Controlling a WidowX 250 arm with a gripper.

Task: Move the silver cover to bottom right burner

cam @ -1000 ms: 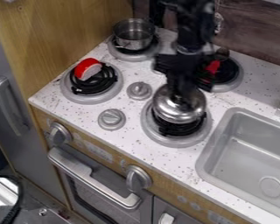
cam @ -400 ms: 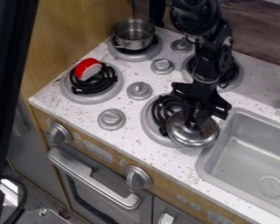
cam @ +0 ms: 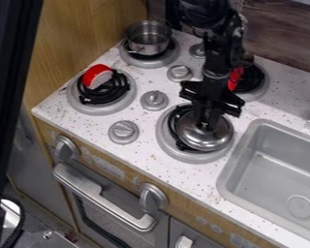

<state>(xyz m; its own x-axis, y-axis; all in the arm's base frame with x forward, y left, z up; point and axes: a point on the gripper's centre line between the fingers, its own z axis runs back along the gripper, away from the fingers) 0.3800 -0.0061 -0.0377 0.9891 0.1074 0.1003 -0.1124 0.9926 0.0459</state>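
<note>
Gripping the top of the silver cover [cam: 207,139], my black gripper [cam: 205,127] hangs down over the near right burner [cam: 181,154]. My 2 fingers are close together, clamped on the cover at its middle, where they hide much of the grip point. The cover sits above the right and near part of the coil, while the black rings show along its left and far sides. I cannot tell whether its rim touches them.

Around me are 3 more burners. A metal pot [cam: 148,38] stands upright on the far left burner [cam: 127,56], and a red and white piece [cam: 97,76] lies on the near left burner [cam: 74,99]. Something red [cam: 234,78] shows beside my arm at the far right burner [cam: 261,90], which my arm partly hides. Between the left and right burners, 4 grey knobs [cam: 154,100] stand on the counter [cam: 145,154]. The sink [cam: 226,182] lies just right of the cover, its raised rim close to that side.

The cover's shiny domed face points up toward me, its round edge facing down. Its outline is round, so I can name just 1 axis, the upright 1 through its middle.
</note>
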